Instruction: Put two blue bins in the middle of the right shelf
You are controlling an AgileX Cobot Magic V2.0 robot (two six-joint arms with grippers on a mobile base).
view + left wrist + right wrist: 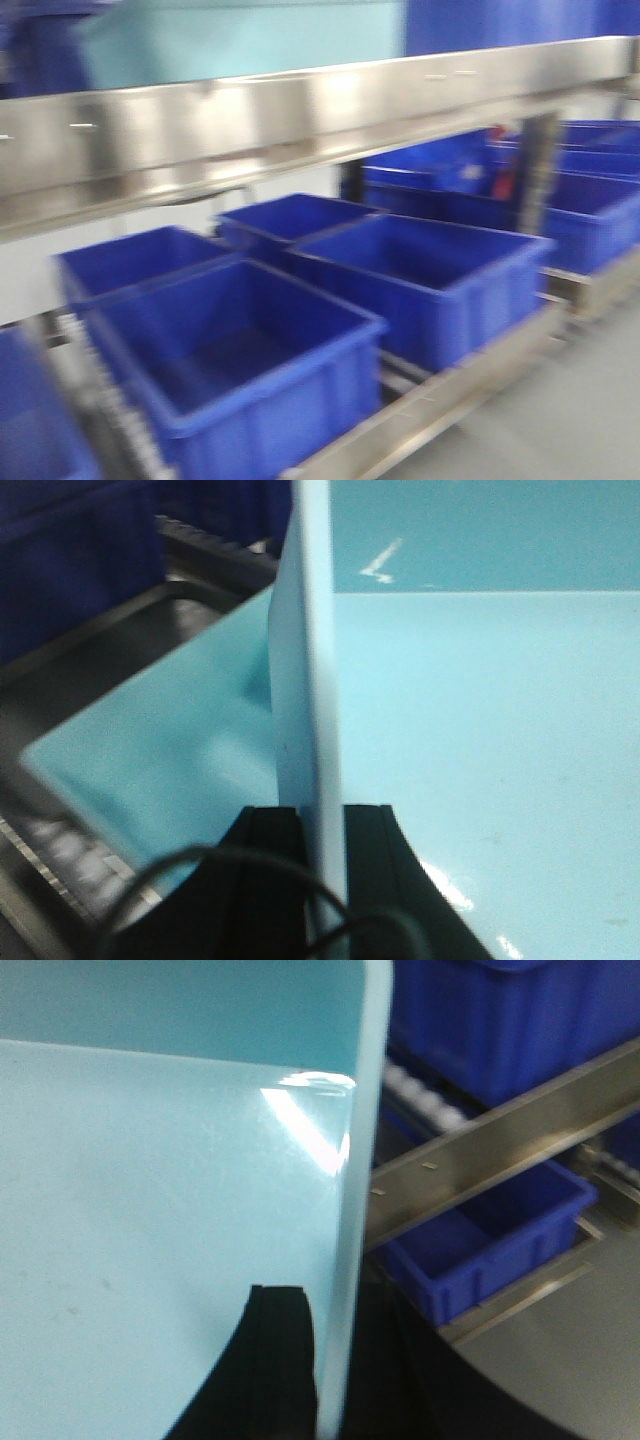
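I am holding a light blue bin (250,40) from both sides; in the front view it shows at the top, above a steel shelf rail (300,110). In the left wrist view my left gripper (318,810) is shut on the bin's upright wall (308,660), one black finger on each side. In the right wrist view my right gripper (340,1300) is shut on the opposite wall (360,1110), with one finger (285,1330) inside over the bin's floor (150,1210). Neither gripper shows in the front view.
Several dark blue bins stand on the roller shelf below the rail, among them a near one (240,370) and one beside it (430,280). More dark blue bins (590,200) fill the shelf to the right. A steel rail (500,1130) and a dark blue bin (500,1240) lie below my right gripper.
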